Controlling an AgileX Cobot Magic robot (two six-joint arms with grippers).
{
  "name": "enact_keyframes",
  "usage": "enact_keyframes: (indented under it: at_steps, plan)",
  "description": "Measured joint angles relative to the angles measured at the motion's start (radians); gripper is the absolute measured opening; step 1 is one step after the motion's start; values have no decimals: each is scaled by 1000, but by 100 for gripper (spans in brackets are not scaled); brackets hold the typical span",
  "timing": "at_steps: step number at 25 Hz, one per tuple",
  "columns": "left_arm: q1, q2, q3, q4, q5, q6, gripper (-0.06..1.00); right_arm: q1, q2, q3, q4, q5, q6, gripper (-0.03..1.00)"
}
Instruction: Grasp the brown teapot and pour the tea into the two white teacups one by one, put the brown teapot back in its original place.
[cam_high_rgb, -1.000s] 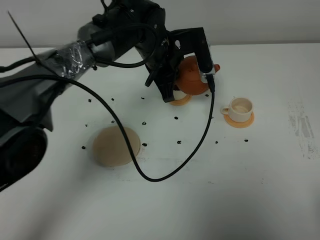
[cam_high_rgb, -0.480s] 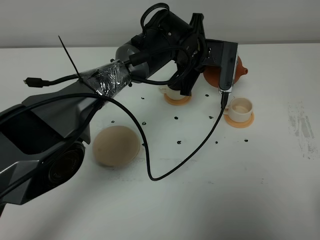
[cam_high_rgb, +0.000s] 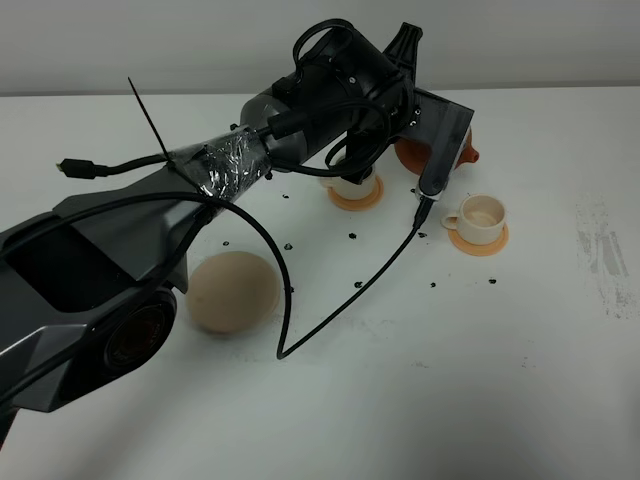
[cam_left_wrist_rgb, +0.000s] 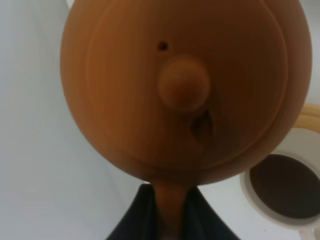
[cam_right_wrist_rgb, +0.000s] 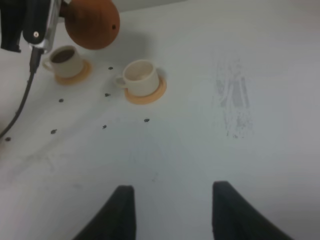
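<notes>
On the table (cam_high_rgb: 450, 380), the beige saucer (cam_high_rgb: 232, 292) sits bare at left, well apart from the pouring. Next comes one white cup (cam_right_wrist_rgb: 66, 61) with dark tea (cam_right_wrist_rgb: 62, 55) in it. Just right of it, the left pincer (cam_left_wrist_rgb: 167, 210) is clenched on the handle of the brown teapot (cam_left_wrist_rgb: 150, 100), held off the table between the cups with its spout aimed right. The empty cup (cam_high_rgb: 482, 213) waits just beyond the spout, lower and nearer the camera, within the left arm's reach. Far right, the right pincer (cam_right_wrist_rgb: 172, 189) hangs parted, holding nothing.
</notes>
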Motion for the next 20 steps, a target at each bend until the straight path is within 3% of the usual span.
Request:
enact_keyframes:
  at_steps: [4, 20]
  plan:
    - [-10, 19, 0, 10, 0, 55, 12, 0, 0, 0, 0, 0, 0, 38]
    - [-43, 33, 0, 102, -44, 95, 12, 0, 0, 0, 0, 0, 0, 38]
